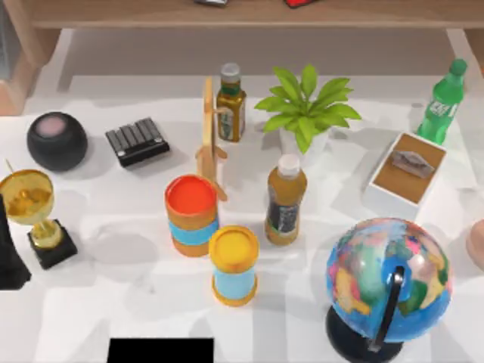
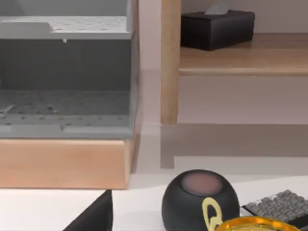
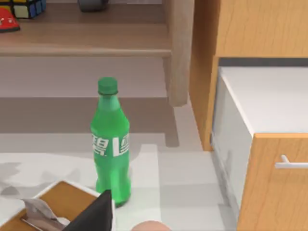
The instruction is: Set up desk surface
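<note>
White, faintly mottled, the desk surface (image 1: 136, 302) spans the whole top view under a tan shelf board (image 1: 249, 15) at the far edge. At the left sit a gold trophy (image 1: 34, 208) and a black round speaker (image 1: 57, 141), then a dark keypad (image 1: 138, 141). Mid-table stand a wooden stand (image 1: 210, 136), two orange-and-blue cans (image 1: 193, 215), a brown bottle (image 1: 231, 102), a capped juice bottle (image 1: 286, 200) and a potted plant (image 1: 306, 110). To the right are a tissue box (image 1: 408, 170), a green soda bottle (image 1: 442, 102) and a globe (image 1: 387, 283), partly cut off by the frame.

A dark shape at the top view's left edge is too cropped to identify. The left wrist view adds a grey perforated bin (image 2: 65, 72) and a black tissue box (image 2: 216, 29) on the shelf; the right wrist view adds a wooden drawer cabinet (image 3: 274, 144). Whether either claw is released or clenched cannot be told.
</note>
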